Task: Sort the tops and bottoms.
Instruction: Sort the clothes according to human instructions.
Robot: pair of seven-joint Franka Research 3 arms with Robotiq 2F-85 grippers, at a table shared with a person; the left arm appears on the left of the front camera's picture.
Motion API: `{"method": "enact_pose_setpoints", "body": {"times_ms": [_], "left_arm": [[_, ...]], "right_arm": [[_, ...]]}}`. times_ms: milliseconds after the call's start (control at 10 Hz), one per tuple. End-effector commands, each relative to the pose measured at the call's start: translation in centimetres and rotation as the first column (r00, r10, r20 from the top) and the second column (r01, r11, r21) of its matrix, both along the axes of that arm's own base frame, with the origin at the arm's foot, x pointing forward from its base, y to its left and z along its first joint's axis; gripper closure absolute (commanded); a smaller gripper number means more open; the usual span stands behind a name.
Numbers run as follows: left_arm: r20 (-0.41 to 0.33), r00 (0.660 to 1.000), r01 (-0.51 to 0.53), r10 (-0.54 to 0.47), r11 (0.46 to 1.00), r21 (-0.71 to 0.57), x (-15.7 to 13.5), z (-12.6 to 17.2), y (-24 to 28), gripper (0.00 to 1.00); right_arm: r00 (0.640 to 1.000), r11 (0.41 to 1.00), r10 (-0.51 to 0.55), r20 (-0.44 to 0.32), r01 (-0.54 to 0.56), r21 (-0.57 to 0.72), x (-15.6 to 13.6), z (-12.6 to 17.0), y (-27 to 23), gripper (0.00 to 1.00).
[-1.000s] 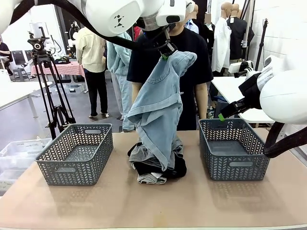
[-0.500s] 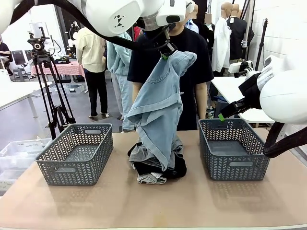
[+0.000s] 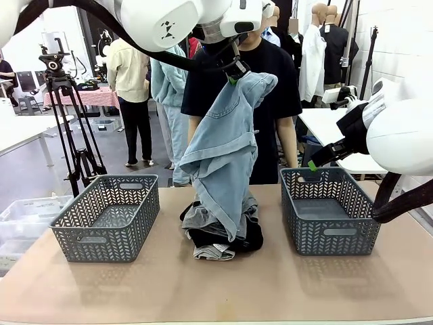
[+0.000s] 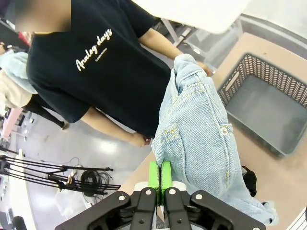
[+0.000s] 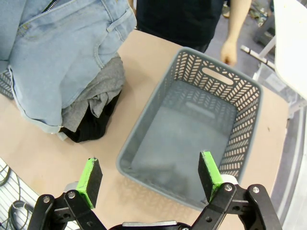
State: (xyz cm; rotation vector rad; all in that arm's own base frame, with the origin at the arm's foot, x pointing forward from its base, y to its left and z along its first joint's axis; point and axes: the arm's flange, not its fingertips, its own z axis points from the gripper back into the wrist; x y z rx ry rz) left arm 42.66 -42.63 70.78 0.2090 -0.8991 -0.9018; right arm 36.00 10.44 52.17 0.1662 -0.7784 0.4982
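Note:
My left gripper [image 3: 233,76] is raised high over the table's middle, shut on the light blue denim garment [image 3: 223,152], which hangs down onto the pile. In the left wrist view its green pads [image 4: 154,173] pinch the edge of the denim garment [image 4: 199,136]. Below lie a grey garment [image 3: 211,252] and a black garment [image 3: 252,238]. My right gripper [image 3: 314,162] hovers open over the near left corner of the right basket [image 3: 338,237]. The right wrist view shows its pads [image 5: 90,181] spread wide over the basket [image 5: 218,76], with the denim garment [image 5: 62,57], grey garment [image 5: 98,91] and black garment [image 5: 93,125] to the left.
An empty grey basket [image 3: 101,247] stands at the table's left. A person [image 3: 270,68] in a black T-shirt with white lettering stands at the far edge behind the pile, one hand [image 5: 229,52] near the right basket. Bare tabletop [image 3: 223,291] runs along the front.

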Motion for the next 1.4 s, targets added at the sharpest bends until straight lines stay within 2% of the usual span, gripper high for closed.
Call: {"method": "enact_pose_setpoints", "body": {"times_ms": [0, 1300], "left_arm": [[0.01, 1.0, -0.001, 0.001, 1.0, -0.003, -0.21, 0.7, 0.42, 1.0], [0.01, 1.0, -0.001, 0.001, 1.0, -0.003, -0.21, 0.7, 0.42, 1.0]], "right_arm": [[1.0, 1.0, 0.003, 0.005, -0.003, 0.007, 0.12, -0.07, 0.0, 0.0], [1.0, 1.0, 0.003, 0.005, -0.003, 0.007, 0.12, -0.07, 0.0, 0.0]]}}
